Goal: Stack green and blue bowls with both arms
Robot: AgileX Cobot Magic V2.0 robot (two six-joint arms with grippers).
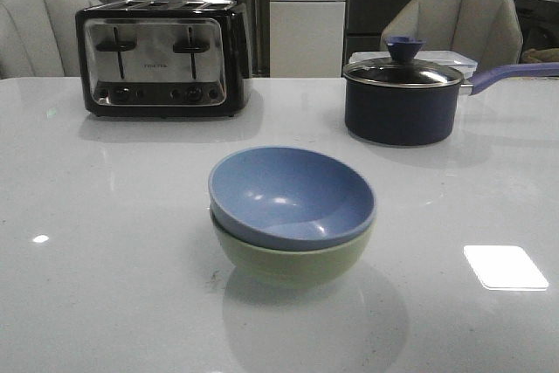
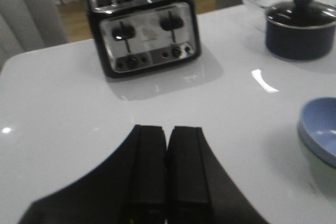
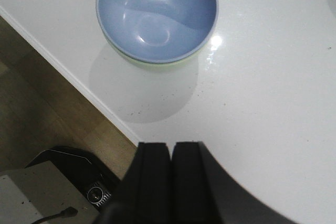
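The blue bowl (image 1: 293,194) is round, matte and dusty light blue, with a smooth inner curve that catches a few soft highlights. It sits nested inside the green bowl (image 1: 293,259), a pale sage bowl of like size with the same dull finish, so that only the green one's lower wall and a thin band under the blue rim show. The blue rim sits slightly tilted on the green one. The stack stands in the middle of the white table (image 1: 105,286), whose glossy top mirrors the bowls faintly and carries bright patches of reflected light.

At the far side, on the left, stands a four-slot toaster (image 1: 163,57) with a black shell and a brushed metal face. On the right is a dark navy saucepan (image 1: 402,107) with a glass lid, a blue knob and a long pale handle. Both are well apart from the bowls.

The left gripper (image 2: 167,145) hangs over bare tabletop, its flat black fingers pressed together with nothing between them. The right gripper (image 3: 171,156) is likewise clenched on nothing, above the table's near edge, apart from the stack.
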